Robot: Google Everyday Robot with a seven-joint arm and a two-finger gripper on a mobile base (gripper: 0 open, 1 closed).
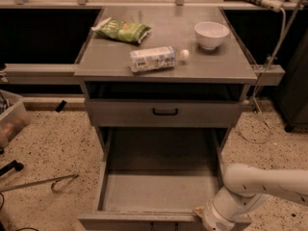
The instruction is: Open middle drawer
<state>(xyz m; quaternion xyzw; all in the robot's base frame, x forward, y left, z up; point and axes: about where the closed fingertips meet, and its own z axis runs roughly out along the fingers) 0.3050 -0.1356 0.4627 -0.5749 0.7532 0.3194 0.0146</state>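
The middle drawer (159, 191) is a wide, shallow grey metal drawer. It stands pulled far out of the cabinet, its inside is empty, and its front rim (139, 219) is at the bottom edge of the view. Only the top of its black handle shows there. My gripper (202, 212) is at the right end of that front rim, at the end of the white arm (260, 186) that comes in from the lower right. The drawer above (165, 112), with a black loop handle, is shut. The lowest drawer is hidden under the open one.
On the cabinet top (216, 64) lie a green snack bag (122, 30), a white bottle on its side (154, 58) and a white bowl (211, 34). A clear bin (10, 119) and a metal hook rod (43, 183) are on the speckled floor at left. Cables hang at right (269, 61).
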